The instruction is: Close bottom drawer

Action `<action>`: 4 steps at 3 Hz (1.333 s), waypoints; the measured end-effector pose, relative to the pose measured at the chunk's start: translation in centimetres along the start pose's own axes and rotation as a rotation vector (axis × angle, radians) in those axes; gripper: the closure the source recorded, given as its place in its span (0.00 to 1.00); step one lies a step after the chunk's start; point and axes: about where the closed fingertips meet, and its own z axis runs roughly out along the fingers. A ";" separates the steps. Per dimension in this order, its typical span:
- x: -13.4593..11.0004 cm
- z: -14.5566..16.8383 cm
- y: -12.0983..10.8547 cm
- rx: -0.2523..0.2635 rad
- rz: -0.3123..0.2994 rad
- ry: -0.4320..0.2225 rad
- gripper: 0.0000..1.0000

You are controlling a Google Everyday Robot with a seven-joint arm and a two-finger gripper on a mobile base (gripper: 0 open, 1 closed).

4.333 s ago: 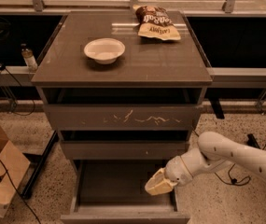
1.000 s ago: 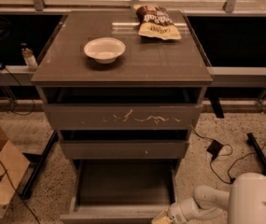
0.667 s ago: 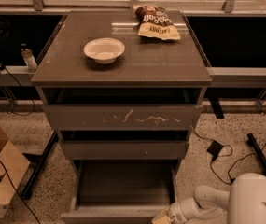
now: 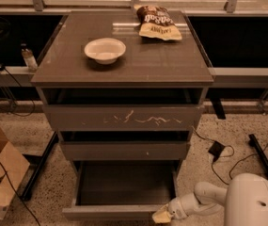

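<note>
The wide, shallow grey-brown bottom drawer (image 4: 111,213) stands pulled out at 6 o'clock in the view, its flat dark base exposed below the two upper drawers of the grey metal cabinet (image 4: 67,72). The robot's pale-tipped gripper (image 4: 161,216) sits low at 5 o'clock, right against the drawer's plain front strip at its 3 o'clock end; it is pressed together. On the cabinet top, a small white bowl (image 4: 105,50) rests at 11 o'clock and a brown snack bag (image 4: 158,22) at 1 o'clock.
</note>
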 end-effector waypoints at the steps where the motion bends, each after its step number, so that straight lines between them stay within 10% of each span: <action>1: -1.8 -0.1 -1.7 0.002 -0.018 -0.014 1.00; 4: -3.0 0.9 -3.0 0.055 -0.040 -0.050 1.00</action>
